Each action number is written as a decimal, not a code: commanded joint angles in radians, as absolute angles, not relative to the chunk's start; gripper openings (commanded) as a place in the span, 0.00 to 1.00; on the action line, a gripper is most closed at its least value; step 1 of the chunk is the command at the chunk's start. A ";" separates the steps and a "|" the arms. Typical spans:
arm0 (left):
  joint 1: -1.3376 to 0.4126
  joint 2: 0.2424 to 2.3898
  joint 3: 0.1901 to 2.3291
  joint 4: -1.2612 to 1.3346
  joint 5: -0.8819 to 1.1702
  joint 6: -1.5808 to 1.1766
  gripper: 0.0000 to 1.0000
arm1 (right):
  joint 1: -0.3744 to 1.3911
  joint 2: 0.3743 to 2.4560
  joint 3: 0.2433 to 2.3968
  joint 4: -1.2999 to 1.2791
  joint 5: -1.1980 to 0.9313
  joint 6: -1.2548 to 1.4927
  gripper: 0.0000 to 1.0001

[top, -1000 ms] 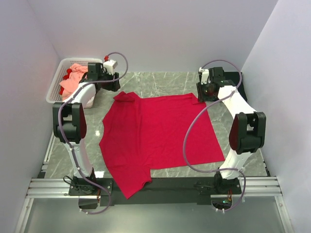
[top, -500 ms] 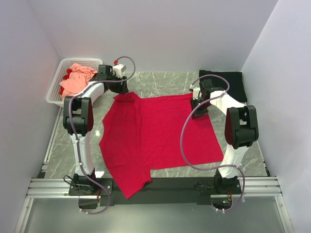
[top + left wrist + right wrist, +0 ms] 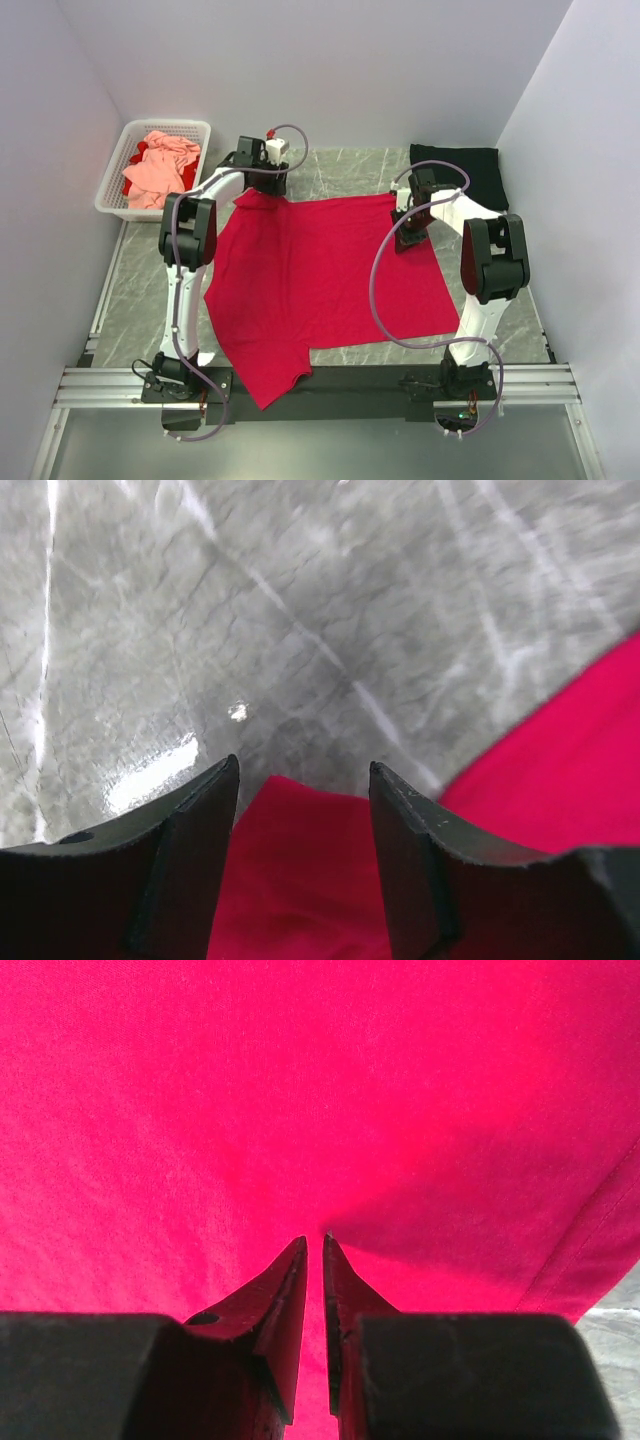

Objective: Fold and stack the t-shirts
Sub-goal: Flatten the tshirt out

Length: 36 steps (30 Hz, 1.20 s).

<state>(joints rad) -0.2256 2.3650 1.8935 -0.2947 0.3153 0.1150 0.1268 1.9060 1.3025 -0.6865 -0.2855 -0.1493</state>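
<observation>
The crimson-red t-shirt [image 3: 320, 270] lies spread flat on the marble table. My left gripper [image 3: 262, 188] is open at the shirt's far left corner; in the left wrist view the jaws [image 3: 303, 770] straddle a red cloth tip [image 3: 300, 880]. My right gripper [image 3: 408, 238] is down on the shirt's far right part. In the right wrist view its jaws [image 3: 312, 1238] are nearly closed, pinching red cloth [image 3: 300, 1080], with a crease running from the tips. The black t-shirt [image 3: 470, 175] lies at the far right corner. The salmon-pink t-shirt [image 3: 160, 165] is bunched in the basket.
The white lattice basket [image 3: 112, 185] stands at the far left and also holds a bit of red cloth. Bare grey marble [image 3: 300, 610] shows beyond the shirt's far edge. White walls close in on three sides. The arm bases sit on a rail at the near edge.
My left gripper has moved right from the basket to the shirt's far left corner. My right gripper has come down from the far right onto the shirt's right part.
</observation>
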 commanded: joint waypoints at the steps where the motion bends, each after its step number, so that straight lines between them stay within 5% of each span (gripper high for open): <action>1: -0.236 2.367 1.951 -0.313 0.218 0.115 0.60 | 0.129 1.888 1.295 -0.696 -0.295 -0.143 0.19; 6: -0.244 2.401 1.997 -0.395 0.155 0.106 0.55 | 0.129 1.893 1.296 -0.696 -0.291 -0.150 0.19; 15: -0.258 2.410 2.028 -0.428 0.221 0.110 0.23 | 0.126 1.911 1.310 -0.695 -0.295 -0.156 0.19; 19: -0.264 2.413 2.045 -0.425 0.215 0.092 0.41 | 0.123 1.913 1.309 -0.692 -0.298 -0.158 0.18; 27: -0.268 2.396 2.062 -0.466 0.155 0.046 0.53 | 0.123 1.910 1.301 -0.690 -0.302 -0.163 0.18; 36: -0.282 2.446 2.074 -0.512 0.107 0.023 0.41 | 0.121 1.924 1.318 -0.693 -0.307 -0.161 0.18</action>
